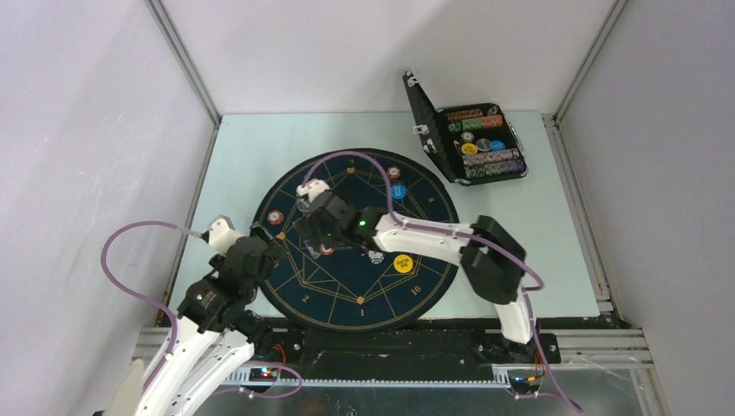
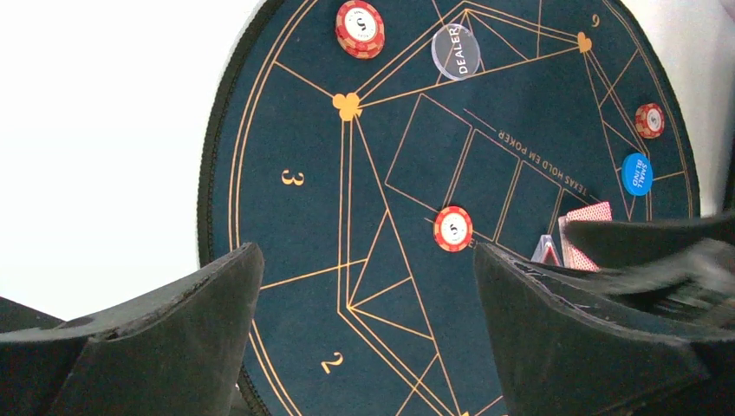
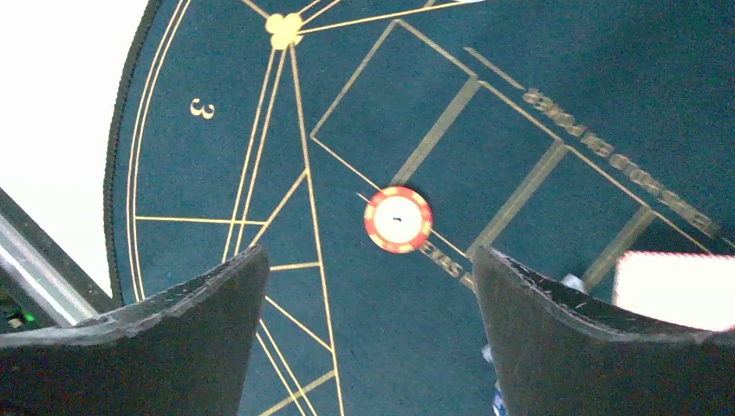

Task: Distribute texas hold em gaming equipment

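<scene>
Right gripper (image 3: pixel 368 258) hangs with jaws apart over a red chip (image 3: pixel 397 219) lying on the mat (image 3: pixel 217 173). Left gripper (image 2: pixel 366 253) gapes too. A careless sweep could knock that chip or the cards (image 2: pixel 589 227) nearby.

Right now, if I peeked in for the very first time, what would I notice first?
The big round dark-blue mat with gold lines fills the middle of the table, dotted with bright discs. At the far right stands an open black case packed with colourful chips. The right arm stretches over the mat, its fingers spread open above a red chip.
</scene>
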Controlling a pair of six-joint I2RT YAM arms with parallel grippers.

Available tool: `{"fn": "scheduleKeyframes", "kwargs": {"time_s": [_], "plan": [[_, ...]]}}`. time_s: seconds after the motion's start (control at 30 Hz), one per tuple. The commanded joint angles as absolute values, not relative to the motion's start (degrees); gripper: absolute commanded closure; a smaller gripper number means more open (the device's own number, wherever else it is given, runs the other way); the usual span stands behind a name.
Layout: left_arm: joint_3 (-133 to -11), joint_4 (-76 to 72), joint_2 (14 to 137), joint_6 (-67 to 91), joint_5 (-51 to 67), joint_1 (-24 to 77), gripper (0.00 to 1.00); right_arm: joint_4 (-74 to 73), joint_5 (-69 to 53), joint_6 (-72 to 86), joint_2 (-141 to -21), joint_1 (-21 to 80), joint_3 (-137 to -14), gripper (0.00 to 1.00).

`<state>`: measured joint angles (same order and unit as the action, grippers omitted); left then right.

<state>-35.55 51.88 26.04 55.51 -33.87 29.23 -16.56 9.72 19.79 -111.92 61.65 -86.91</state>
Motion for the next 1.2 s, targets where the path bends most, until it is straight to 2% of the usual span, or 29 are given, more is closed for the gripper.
{"fn": "scheduleKeyframes", "kwargs": {"time_s": [0.0,0.17,0.53,0.83,1.17], "plan": [[-35.93,52.17,25.13,56.60,-35.17,29.27,0.02,-20.65,9.19,16.72,-119.43,62.19,-94.89,0.13],[-35.77,52.09,24.88,56.60,-35.03,29.27,0.02,-24.20,9.69,16.40,-126.29,62.28,-100.97,0.23],[-35.75,52.08,24.70,56.60,-35.11,29.27,0.02,-27.42,11.93,16.43,-130.67,63.45,-100.68,0.40],[-35.76,52.17,24.83,56.60,-34.89,29.27,0.02,-27.48,12.76,17.44,-133.60,63.11,-101.55,0.39],[-35.81,52.10,25.24,56.44,-34.72,29.27,0.02,-26.84,10.47,18.78,-135.19,61.75,-101.46,0.48]]}}
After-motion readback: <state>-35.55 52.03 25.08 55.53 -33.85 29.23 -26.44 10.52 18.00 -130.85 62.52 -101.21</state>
